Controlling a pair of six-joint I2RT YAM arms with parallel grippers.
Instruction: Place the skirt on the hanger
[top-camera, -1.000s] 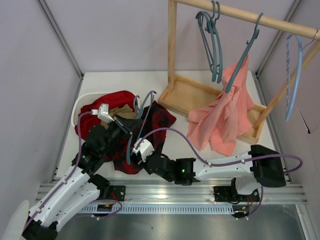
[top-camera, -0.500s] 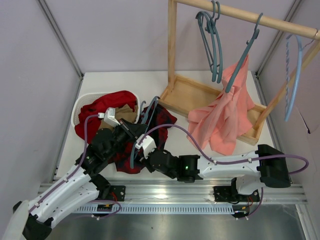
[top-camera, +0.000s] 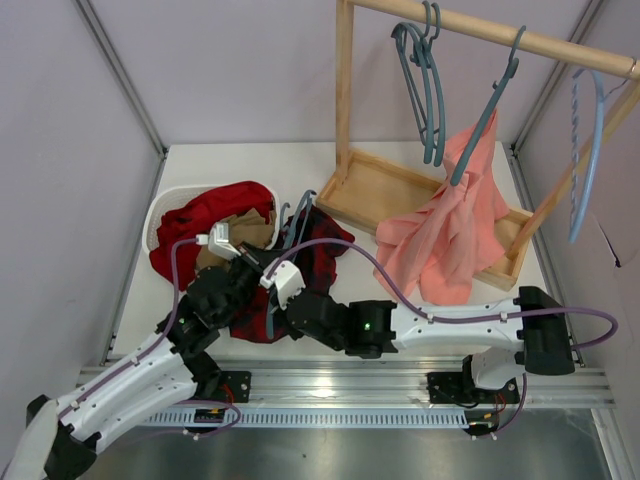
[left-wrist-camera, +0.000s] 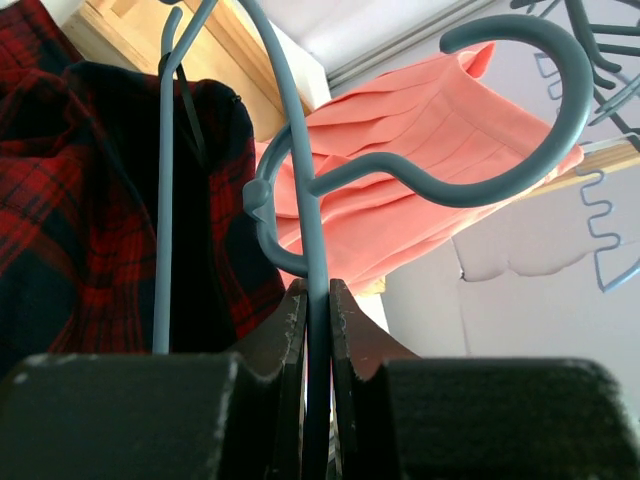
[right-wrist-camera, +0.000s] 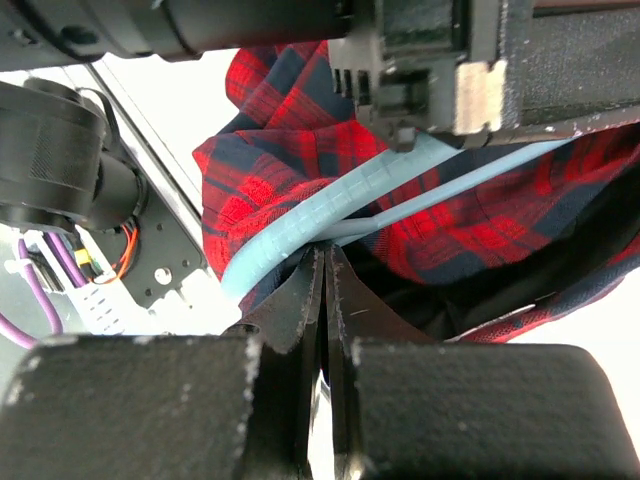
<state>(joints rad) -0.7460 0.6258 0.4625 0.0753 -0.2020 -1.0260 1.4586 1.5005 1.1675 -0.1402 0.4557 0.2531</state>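
Red-and-black plaid skirt (top-camera: 322, 243) lies crumpled left of centre on the surface (top-camera: 250, 165). The slate-blue hanger (top-camera: 293, 222) crosses it (hook toward far edge).

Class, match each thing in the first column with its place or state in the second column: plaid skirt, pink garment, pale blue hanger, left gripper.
Column one:
1. plaid skirt
2. pink garment
3. pale blue hanger
4. left gripper

Column two:
A. hanging bare at the right end of the wooden rack
B. shut on a grey-blue hanger
C. lying on the table
D. hanging on the rack from a darker hanger

Pairs: 1-C, 2-D, 3-A, 4-B.
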